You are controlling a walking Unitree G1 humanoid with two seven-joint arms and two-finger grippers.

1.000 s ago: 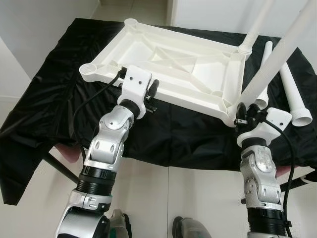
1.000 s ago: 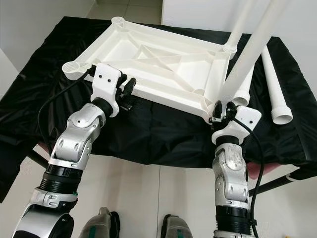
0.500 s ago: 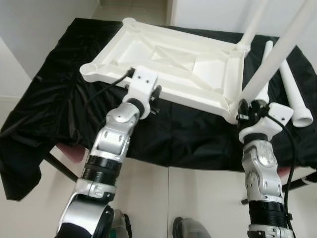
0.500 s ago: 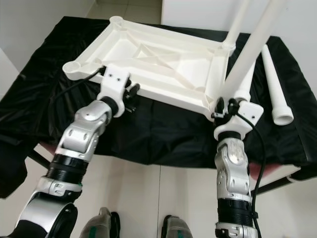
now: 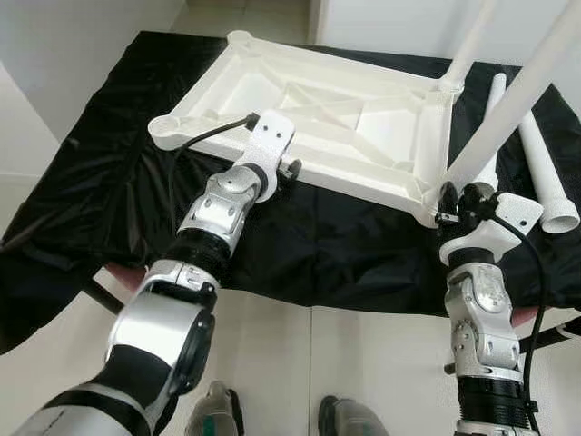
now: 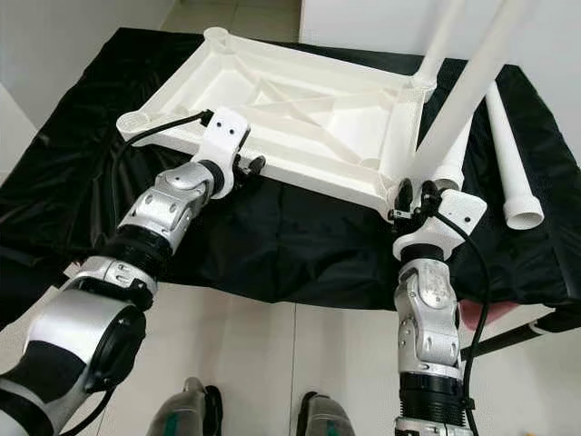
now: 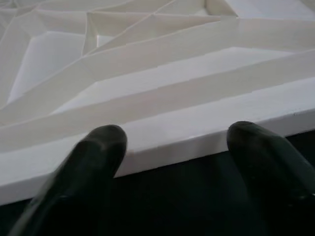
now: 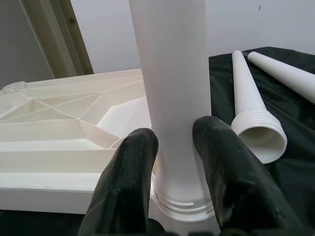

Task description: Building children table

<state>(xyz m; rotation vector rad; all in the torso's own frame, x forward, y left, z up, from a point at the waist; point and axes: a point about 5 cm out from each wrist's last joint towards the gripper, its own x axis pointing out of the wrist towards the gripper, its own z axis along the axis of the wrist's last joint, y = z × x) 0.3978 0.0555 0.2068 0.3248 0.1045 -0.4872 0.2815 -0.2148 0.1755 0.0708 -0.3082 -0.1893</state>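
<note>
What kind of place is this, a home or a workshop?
Probably a room in a home, used for assembly: plain white walls, a pale tiled floor, and a black cloth under the upturned white table top and loose table legs.

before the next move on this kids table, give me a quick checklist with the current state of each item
1. Right gripper closed around the upright leg near its base: ok.
2. That leg seated in the near right corner socket of the tabletop: cannot tell how far it is home; threads show at the base.
3. Left gripper at the tabletop's near edge, fingers open, one each side of the view: ok, but not gripping.
4. Far right leg standing in its socket: ok.
5. Two spare legs lying on the black cloth, within view: ok.
6. Both left corner sockets without legs: not ok yet.
</note>
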